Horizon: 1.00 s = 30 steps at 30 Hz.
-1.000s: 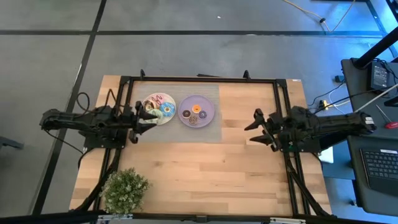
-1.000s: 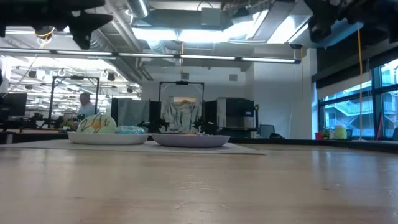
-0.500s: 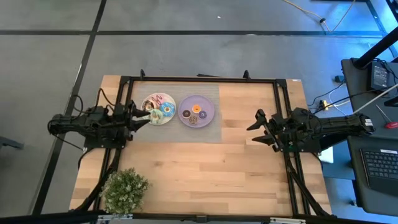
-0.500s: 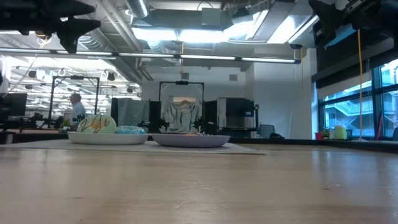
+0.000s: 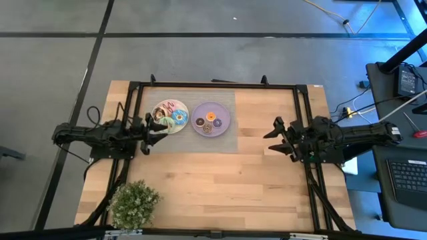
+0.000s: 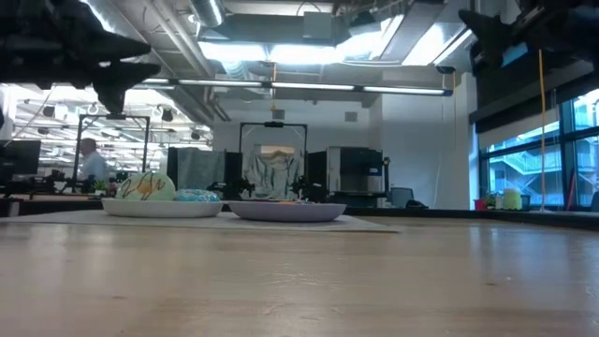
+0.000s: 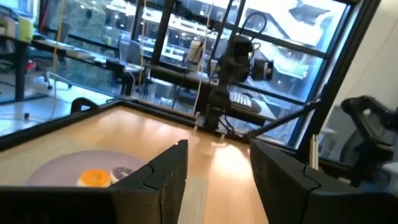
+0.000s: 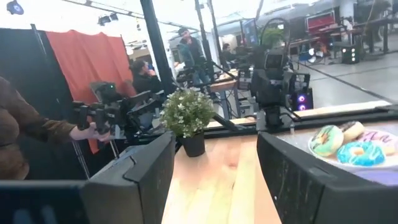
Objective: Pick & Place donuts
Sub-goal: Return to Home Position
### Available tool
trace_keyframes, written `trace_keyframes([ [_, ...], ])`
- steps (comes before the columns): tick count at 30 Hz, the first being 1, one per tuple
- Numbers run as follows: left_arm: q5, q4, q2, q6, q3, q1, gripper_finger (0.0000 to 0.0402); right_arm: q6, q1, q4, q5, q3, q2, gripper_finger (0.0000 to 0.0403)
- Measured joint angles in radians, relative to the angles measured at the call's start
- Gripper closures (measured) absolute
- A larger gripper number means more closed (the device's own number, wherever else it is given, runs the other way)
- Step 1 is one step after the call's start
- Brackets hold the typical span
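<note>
We see L pincer [image 5: 148,129] part open, empty, just beside white plate [image 6: 161,210] w/ donuts [image 5: 177,119]; R pincer [image 5: 275,137] part open, empty, well apart above worktop [image 5: 220,183].

Green donut [image 8: 328,140], blue donut [image 8: 360,152], perhaps lilac plate [image 5: 223,111].

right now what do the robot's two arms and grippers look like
The left arm and the right arm are both dark, near black, built of slim jointed segments. A thin black cable loops beside the left one. The left gripper and right gripper each have two blocky, angular dark fingers with flat inner faces. No markings are readable.
</note>
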Motion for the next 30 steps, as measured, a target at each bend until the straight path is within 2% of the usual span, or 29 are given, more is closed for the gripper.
trace_keyframes([
  [10,-0.013,-0.041,0.0,-0.008,0.0,0.0,0.0233,-0.018,0.0,0.168,0.007,-0.119,0.006,0.0173],
  [13,-0.016,-0.042,0.0,-0.01,0.0,0.0,0.0231,0.0,0.0,0.305,0.006,-0.191,0.006,0.0173],
  [16,-0.016,-0.043,0.0,-0.014,0.0,0.0,0.0231,-0.038,-0.001,0.332,0.007,-0.184,0.004,0.0173],
  [22,-0.015,-0.048,0.002,-0.014,0.0,0.0,0.0231,-0.011,-0.017,0.252,0.036,-0.193,-0.016,0.0173],
  [26,-0.014,-0.051,0.002,-0.014,0.0,0.0,0.0232,-0.006,-0.024,0.128,0.166,-0.193,-0.093,0.0173],
  [30,-0.014,-0.051,0.002,-0.014,0.0,0.0,0.0232,-0.031,-0.024,0.03,0.188,-0.193,-0.203,0.0173],
])
